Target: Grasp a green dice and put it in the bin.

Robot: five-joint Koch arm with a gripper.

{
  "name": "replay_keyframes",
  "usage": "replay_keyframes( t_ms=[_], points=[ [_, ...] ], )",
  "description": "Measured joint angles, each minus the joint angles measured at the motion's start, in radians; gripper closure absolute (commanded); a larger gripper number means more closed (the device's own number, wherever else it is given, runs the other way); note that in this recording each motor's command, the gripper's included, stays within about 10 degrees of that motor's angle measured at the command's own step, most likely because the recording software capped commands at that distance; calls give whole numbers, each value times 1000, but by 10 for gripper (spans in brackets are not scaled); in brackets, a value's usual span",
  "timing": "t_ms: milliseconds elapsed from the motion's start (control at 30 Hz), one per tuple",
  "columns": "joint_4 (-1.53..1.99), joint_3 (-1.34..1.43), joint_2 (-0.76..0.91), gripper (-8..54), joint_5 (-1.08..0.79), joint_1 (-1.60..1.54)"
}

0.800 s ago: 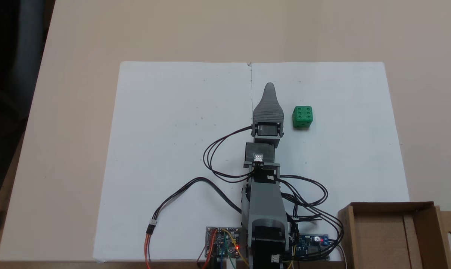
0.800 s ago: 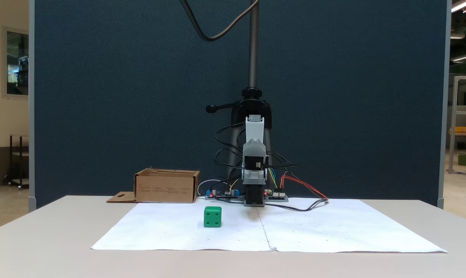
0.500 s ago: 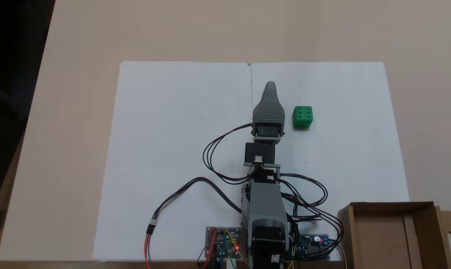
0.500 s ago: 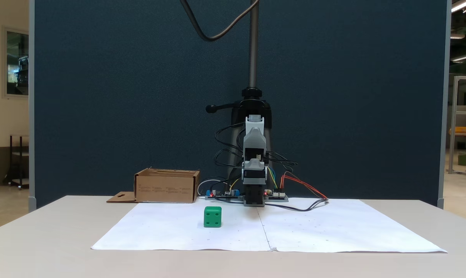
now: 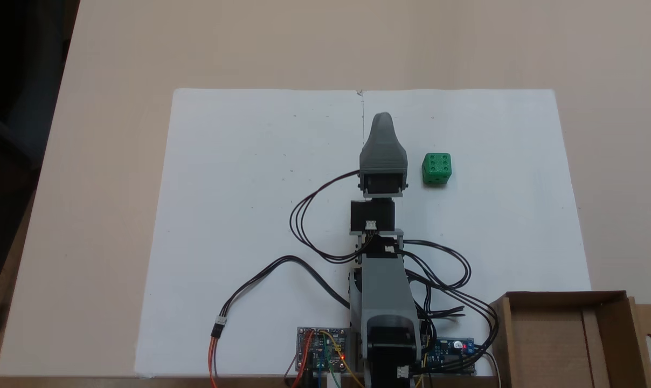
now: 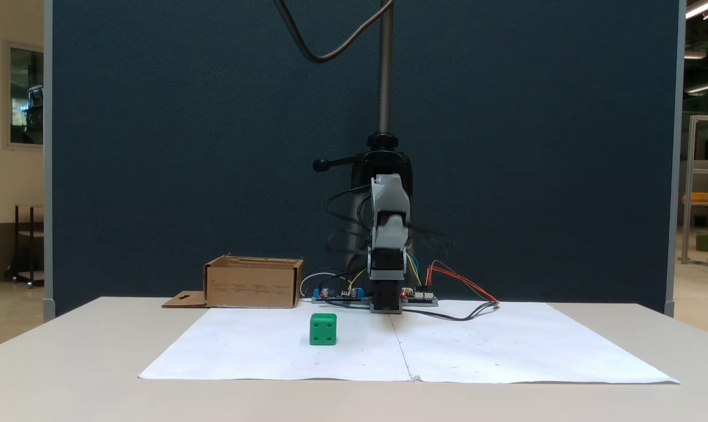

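The green dice is seen resting on the white paper sheet, free of any contact; six pips are shown on its top in a fixed view from above, while four pips on its front face are shown in a fixed view from table level. The gripper is seen just left of the dice from above, apart from it, jaws stacked one behind the other, so spread or pressed together cannot be told. From table level the arm is blurred. The bin sits at the lower right corner from above, its interior exposed; its outer wall and flat flap are shown from table level.
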Motion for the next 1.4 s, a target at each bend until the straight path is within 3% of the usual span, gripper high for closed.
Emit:
replay_keyframes(
  t_ms=[467, 667, 900, 1400],
  points=[
    [934, -555, -6, 59, 0, 0],
    [1350, -856, -186, 58, 0, 0],
    [1819, -1178, -268, 54, 0, 80],
    [2614, -1207, -360, 28, -37, 339]
  ],
)
